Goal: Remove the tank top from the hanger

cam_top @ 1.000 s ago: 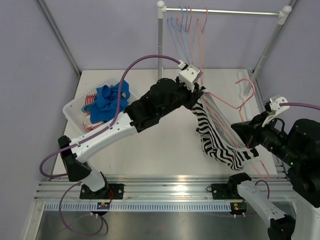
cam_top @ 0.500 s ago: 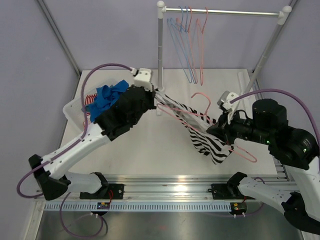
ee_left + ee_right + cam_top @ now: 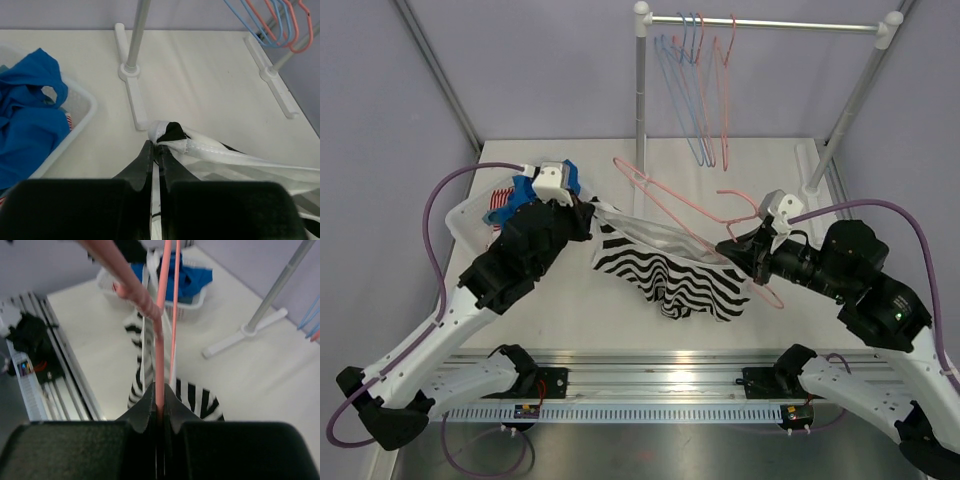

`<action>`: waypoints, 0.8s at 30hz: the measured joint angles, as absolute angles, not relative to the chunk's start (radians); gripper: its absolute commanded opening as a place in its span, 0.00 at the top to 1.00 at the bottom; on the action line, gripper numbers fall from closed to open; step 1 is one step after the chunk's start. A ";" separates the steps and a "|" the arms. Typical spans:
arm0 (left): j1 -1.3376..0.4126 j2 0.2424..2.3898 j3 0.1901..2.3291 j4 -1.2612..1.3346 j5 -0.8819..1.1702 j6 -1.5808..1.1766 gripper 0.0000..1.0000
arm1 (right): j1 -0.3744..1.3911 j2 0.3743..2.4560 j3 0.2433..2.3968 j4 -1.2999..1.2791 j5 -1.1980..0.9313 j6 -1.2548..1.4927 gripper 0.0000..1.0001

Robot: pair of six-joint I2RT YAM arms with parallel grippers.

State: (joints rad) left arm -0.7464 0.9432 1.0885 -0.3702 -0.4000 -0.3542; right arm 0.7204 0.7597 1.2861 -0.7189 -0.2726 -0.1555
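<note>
Since half a second ago my left gripper [image 3: 592, 210] has swung further left toward the basket [image 3: 460, 226]. The tank top [image 3: 685, 280] is now pulled out wide between the arms instead of hanging bunched.

Nearest: left jaws are pinched tight on the white-trimmed strap edge, dragging it away from the wire. Right gripper [image 3: 738, 248] is clamped on the pink hanger [image 3: 159, 355], bracing it so the pull has something to work against.

The striped body sags low over the front-middle of the table. The upper hem runs along the hanger wire, so I judge it not yet free.

Beyond: the basket with the blue cloth [image 3: 30, 120] sits left of my left gripper. The rack foot [image 3: 134, 95] is well below the fingers and not in the way if I push forward. Spare hangers [image 3: 705, 90] are on the far rail, close together.
</note>
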 measured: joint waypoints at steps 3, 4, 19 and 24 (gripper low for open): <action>-0.742 0.875 0.989 -0.318 -0.276 -0.360 1.00 | 0.720 0.716 1.118 -0.425 -0.271 -0.088 1.00; -0.747 0.852 0.946 -0.284 -0.229 -0.361 1.00 | 0.720 0.715 1.073 -0.317 -0.275 -0.062 1.00; -0.950 0.957 0.796 -0.290 -0.215 -0.388 0.54 | 0.721 0.895 1.440 -0.374 0.198 0.118 1.00; -0.950 0.955 0.912 -0.435 -0.282 -0.411 0.27 | 0.721 0.907 1.635 -0.684 0.484 0.129 1.00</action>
